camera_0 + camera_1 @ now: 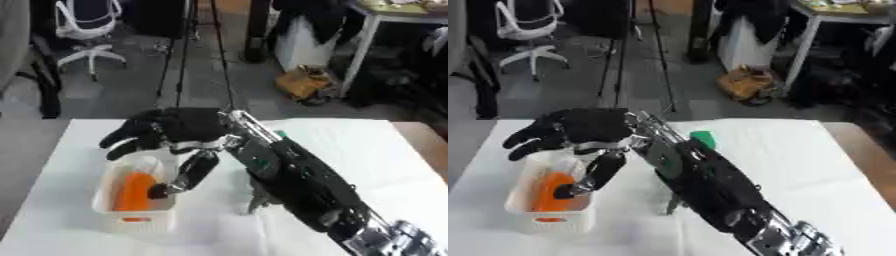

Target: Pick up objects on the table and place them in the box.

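Reaching in from the lower right corner, the robot's black forearm crosses the white table (367, 150) diagonally toward the left. Near the table's front left stands the white box (112, 212), a small slatted basket holding an orange object (133, 192); no label or writing can be read on either. Just above the box's far rim hovers the right hand (171, 127), fingers relaxed and spread, thumb pointing down toward the box, gripping nothing. A small green object (703, 138) peeks out behind the forearm, farther back on the table.
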`<state>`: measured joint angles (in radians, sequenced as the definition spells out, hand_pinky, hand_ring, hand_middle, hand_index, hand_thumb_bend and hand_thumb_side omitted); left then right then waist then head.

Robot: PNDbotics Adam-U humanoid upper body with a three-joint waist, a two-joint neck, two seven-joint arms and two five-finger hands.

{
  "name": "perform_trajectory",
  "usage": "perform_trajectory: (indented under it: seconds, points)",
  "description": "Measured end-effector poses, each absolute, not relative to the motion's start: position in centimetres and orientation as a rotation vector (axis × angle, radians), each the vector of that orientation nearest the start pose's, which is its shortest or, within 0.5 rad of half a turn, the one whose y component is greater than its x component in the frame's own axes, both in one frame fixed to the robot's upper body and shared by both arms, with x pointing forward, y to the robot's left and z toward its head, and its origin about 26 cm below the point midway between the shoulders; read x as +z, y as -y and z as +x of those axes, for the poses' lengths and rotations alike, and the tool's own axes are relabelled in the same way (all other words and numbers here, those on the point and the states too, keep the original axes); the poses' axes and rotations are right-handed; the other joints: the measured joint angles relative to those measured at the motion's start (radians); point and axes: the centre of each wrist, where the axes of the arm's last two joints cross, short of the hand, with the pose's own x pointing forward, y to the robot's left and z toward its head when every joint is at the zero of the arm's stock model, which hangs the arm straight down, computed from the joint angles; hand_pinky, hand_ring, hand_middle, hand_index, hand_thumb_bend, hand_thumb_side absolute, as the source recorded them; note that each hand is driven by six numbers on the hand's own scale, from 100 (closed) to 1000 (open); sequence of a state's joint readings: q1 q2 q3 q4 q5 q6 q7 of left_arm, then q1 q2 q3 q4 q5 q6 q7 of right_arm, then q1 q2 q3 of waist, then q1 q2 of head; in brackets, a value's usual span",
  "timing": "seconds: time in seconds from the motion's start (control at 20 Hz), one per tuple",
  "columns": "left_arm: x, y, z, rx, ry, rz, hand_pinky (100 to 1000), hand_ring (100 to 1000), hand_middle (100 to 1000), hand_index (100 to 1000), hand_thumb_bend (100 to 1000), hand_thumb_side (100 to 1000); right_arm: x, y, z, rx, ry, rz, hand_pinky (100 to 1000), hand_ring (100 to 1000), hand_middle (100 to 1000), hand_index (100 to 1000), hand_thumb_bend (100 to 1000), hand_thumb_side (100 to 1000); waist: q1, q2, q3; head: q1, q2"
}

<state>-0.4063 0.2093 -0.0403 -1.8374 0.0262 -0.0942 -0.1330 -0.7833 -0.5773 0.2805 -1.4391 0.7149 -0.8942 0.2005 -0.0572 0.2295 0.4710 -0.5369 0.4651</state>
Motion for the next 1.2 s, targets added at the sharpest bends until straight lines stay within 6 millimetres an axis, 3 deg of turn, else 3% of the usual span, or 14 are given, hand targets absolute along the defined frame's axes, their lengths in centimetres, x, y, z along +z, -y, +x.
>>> perform_trajectory:
  seconds: [0.3,0.45,0.5,0.6,0.65,0.95,1.1,1.2]
  points:
    - [18.5,-22.6,33.4,-0.456,2.285,-0.085,497,709,822,906,434,941,23.4,26.5,42.0,-2.076,-2.255,0.756,860,882,929,949,437,337,0.000,0.000,-0.004,0.000,0.000]
    - [18.5,-22.6,33.4,-0.455,2.286,-0.084,496,709,822,906,435,940,23.2,26.6,42.1,-2.085,-2.253,0.839,865,885,933,947,343,315,0.000,0.000,-0.004,0.000,0.000]
    - [18.5,-22.6,33.4,-0.455,2.286,-0.084,496,708,821,906,436,940,23.1,26.6,42.1,-2.085,-2.250,0.861,860,882,931,943,144,308,0.000,0.000,-0.005,0.000,0.000]
    - [18.5,-22.6,33.4,-0.454,2.286,-0.084,496,708,821,906,436,940,22.9,26.7,42.2,-2.081,-2.246,0.910,860,882,931,943,144,308,0.000,0.000,-0.007,0.003,0.000]
    - [18.5,-22.6,33.4,-0.454,2.286,-0.084,495,708,821,905,437,940,22.9,26.7,42.3,-2.076,-2.245,0.933,859,887,931,940,100,329,0.000,0.000,-0.007,0.005,0.000]
    - [18.5,-22.6,33.4,-0.452,2.285,-0.081,495,708,820,905,439,939,22.1,27.0,42.2,-2.070,-2.204,1.018,875,904,928,933,100,356,0.000,0.000,-0.014,0.143,0.025]
    - [18.4,-22.6,33.5,-0.451,2.283,-0.080,494,707,797,902,444,937,21.9,27.0,42.2,-2.062,-2.189,1.007,877,879,888,859,100,282,0.000,0.000,-0.022,0.189,0.032]
    - [18.3,-22.6,33.5,-0.452,2.279,-0.076,494,707,796,901,444,937,21.9,26.7,42.0,-2.036,-2.195,0.972,876,877,885,856,100,277,0.000,0.000,-0.028,0.204,0.036]
